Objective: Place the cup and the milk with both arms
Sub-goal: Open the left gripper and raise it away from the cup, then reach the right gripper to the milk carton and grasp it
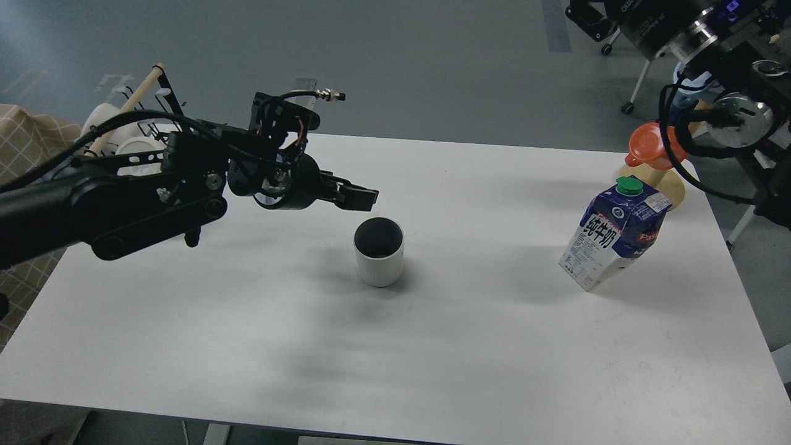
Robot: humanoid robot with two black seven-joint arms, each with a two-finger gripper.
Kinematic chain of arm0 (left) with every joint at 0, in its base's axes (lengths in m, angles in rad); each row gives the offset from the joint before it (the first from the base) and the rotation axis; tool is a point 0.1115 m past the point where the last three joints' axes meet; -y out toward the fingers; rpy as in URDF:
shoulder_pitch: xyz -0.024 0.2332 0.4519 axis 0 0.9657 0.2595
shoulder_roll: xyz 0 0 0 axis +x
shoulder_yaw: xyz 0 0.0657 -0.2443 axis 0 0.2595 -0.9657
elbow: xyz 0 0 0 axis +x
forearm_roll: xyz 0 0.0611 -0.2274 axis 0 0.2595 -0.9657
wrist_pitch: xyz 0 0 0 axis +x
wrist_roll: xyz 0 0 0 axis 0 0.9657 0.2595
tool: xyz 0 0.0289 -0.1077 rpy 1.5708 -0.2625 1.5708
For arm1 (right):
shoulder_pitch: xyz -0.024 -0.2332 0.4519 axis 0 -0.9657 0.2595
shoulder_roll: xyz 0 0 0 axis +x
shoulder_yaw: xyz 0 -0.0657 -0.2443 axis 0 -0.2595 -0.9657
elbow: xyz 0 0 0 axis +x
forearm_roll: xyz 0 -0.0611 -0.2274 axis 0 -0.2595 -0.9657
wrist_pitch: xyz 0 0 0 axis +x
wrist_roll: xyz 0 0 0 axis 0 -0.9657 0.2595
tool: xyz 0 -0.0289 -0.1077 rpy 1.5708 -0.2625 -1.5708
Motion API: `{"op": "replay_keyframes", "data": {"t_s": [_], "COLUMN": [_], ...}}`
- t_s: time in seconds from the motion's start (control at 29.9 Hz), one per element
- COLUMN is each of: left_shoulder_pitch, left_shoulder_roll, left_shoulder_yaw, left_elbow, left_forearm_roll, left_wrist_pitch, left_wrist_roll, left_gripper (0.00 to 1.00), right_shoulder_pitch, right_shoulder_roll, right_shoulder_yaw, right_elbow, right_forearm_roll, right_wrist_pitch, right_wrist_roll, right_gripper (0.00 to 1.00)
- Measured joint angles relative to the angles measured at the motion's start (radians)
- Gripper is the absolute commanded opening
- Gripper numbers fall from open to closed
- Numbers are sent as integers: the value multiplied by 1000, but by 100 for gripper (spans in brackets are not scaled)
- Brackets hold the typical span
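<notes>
A white cup (379, 253) with a dark inside stands upright on the white table (469, 346), a little left of the middle. My left gripper (359, 198) hovers just above and behind the cup's rim, open and empty, clear of the cup. A blue and white milk carton (615, 235) with a green cap stands tilted at the right side of the table, with nothing holding it. My right arm (732, 117) hangs above the table's far right corner. Its gripper is out of view.
A black wire rack (179, 133) with white cups and a wooden rod stands at the back left corner. An orange cup (655, 145) sits on a wooden stand (670, 185) behind the carton. A checked cloth (25, 154) lies at the left edge.
</notes>
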Motion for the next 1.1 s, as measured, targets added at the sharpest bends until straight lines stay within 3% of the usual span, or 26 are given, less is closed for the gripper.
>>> {"op": "replay_keyframes", "data": {"t_s": [0.17,0.37,0.6,0.7,0.87,1.1], "left_shoulder_pitch": [-5,42,102,139,158,163], "left_shoulder_roll": [63,45,7,-20,-65,-96], "left_shoulder_yaw": [-178,-421,-474,-479,-520,-528], "left_elbow": [0,2,9,9,9,9], "left_forearm_roll": [-173,-269,-435,-536,-595,-598], "left_wrist_pitch": [0,0,0,106,364,513], "left_wrist_roll": [2,-1,-16,-36,-98,-112], "left_gripper": [98,98,98,98,98,98], "right_shoulder_pitch": [-1,12,-29,-67,-99,-141], "right_shoulder_roll": [-76,-280,-576,-680,-833,-976], "right_shoulder_yaw": [-1,-18,-55,-60,-64,-115], "right_elbow": [59,215,455,533,644,742], "right_forearm_roll": [-6,-50,-217,-299,-491,-813], "right_wrist_pitch": [0,0,-6,-42,-125,-309], "right_wrist_roll": [0,0,0,0,0,0], "right_gripper": [100,100,100,100,100,100]}}
